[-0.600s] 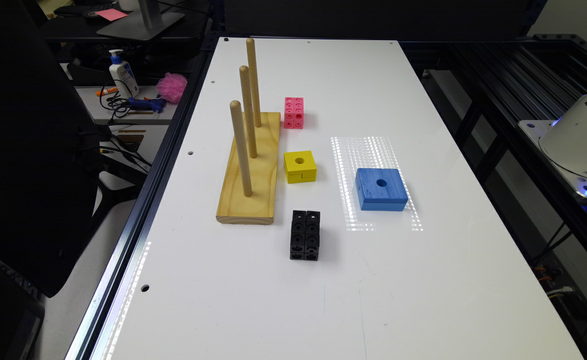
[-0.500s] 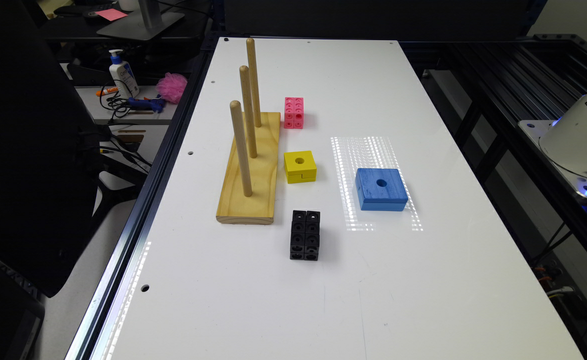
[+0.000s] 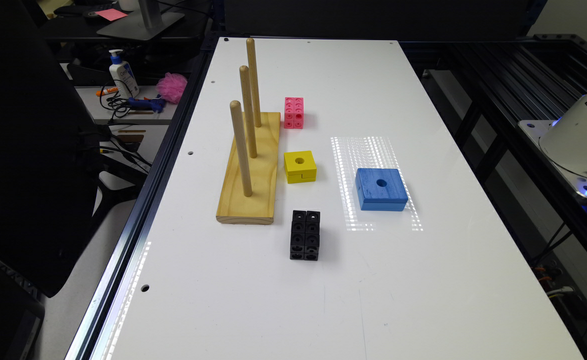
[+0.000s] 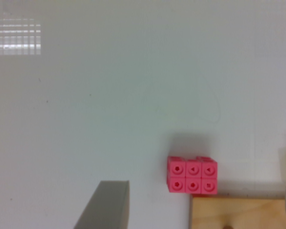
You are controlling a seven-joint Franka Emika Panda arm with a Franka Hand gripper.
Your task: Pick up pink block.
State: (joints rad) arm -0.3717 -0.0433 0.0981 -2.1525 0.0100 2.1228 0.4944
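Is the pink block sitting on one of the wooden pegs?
No. In the exterior view the pink block lies flat on the white table, beside the wooden peg board.

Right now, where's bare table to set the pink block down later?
Widest bare stretch: the near end of the white table, past the black block. Also free: the far end beyond the pink block. Crowded: the strip between the peg board, yellow block and blue block.

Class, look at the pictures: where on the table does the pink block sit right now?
In the exterior view the pink block lies on the white table, just off the exterior view's right of the wooden peg stand's far end, beyond the yellow block.
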